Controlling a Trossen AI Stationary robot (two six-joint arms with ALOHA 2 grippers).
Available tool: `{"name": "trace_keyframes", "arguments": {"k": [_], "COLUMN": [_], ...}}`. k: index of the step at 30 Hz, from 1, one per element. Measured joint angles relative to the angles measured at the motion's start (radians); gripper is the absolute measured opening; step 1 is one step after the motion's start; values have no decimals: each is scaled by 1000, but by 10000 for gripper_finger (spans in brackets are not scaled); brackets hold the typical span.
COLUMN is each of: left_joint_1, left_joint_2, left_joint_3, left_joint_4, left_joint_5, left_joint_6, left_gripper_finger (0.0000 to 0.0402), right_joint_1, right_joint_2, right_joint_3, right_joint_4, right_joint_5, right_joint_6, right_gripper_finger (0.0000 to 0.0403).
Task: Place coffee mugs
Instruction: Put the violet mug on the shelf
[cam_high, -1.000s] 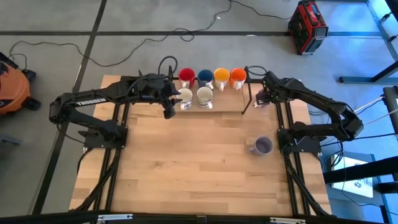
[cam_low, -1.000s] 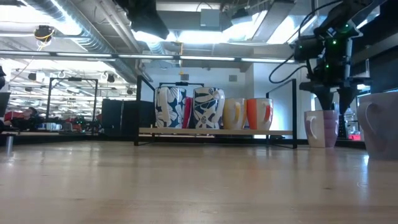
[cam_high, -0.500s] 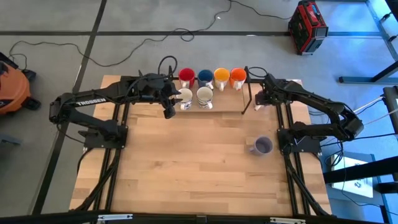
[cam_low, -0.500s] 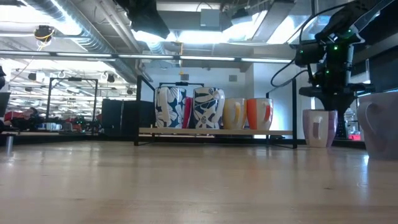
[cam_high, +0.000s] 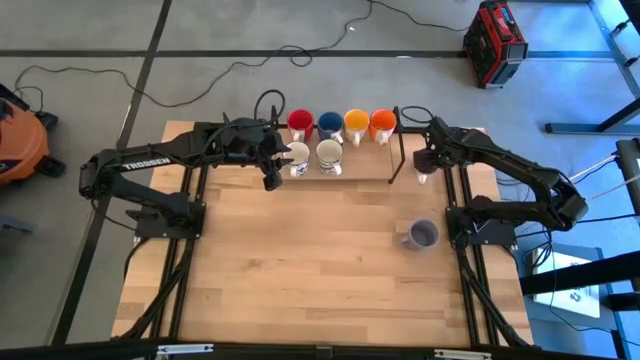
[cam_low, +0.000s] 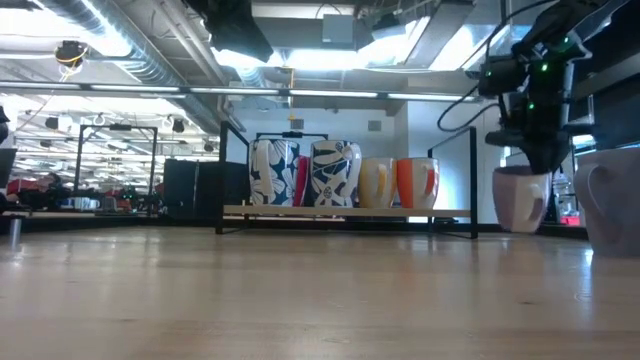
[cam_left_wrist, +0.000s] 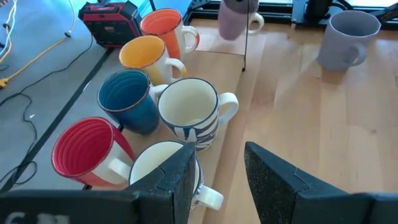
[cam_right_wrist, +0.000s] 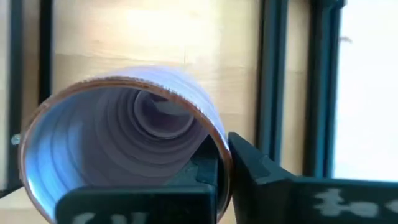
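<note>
We see the table (cam_high: 300, 260), the rack (cam_high: 340, 172) holding six mugs (cam_high: 329, 152), and our right gripper (cam_high: 427, 160) clamped on a tilted purple mug (cam_low: 522, 197) beside the rack — raised. Left gripper (cam_left_wrist: 217, 180) hovers parted, empty, over the white mugs.
</note>
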Motion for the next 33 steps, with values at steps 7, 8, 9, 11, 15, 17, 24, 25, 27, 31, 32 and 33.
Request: {"name": "trace_keyframes", "arguments": {"k": [7, 8, 9, 11, 15, 17, 24, 25, 27, 31, 32, 33], "left_joint_1": [0, 0, 0, 0, 0, 0, 0, 0, 0, 0, 0, 0], "left_joint_2": [0, 0, 0, 0, 0, 0, 0, 0, 0, 0, 0, 0], "left_joint_3": [0, 0, 0, 0, 0, 0, 0, 0, 0, 0, 0, 0], "left_joint_4": [0, 0, 0, 0, 0, 0, 0, 0, 0, 0, 1, 1], "left_joint_5": [0, 0, 0, 0, 0, 0, 0, 0, -1, 0, -1, -1], "left_joint_6": [0, 0, 0, 0, 0, 0, -1, -1, -1, -2, -2, -2], "left_gripper_finger": [133, 133, 133, 133, 133, 133, 133, 133, 133, 133, 133, 133], "right_joint_1": [1, 1, 1, 1, 1, 1, 97, 123, 184, 309, 336, 365], "right_joint_2": [-99, -112, -124, -143, -178, -195, -231, -231, -227, -218, -214, -211], "right_joint_3": [115, 130, 145, 174, 233, 251, 302, 307, 314, 334, 339, 340], "right_joint_4": [-162, -185, -212, -262, -363, -388, -425, -423, -419, -366, -363, -361], "right_joint_5": [-39, -54, -71, -109, -158, -209, -288, -291, -292, -283, -276, -267], "right_joint_6": [-94, -104, -116, -130, -179, -196, -208, -196, -169, -112, -106, -100], "right_gripper_finger": [4, 5, 5, 5, 3, 4, 3, 3, 3, 3, 3, 3]}}
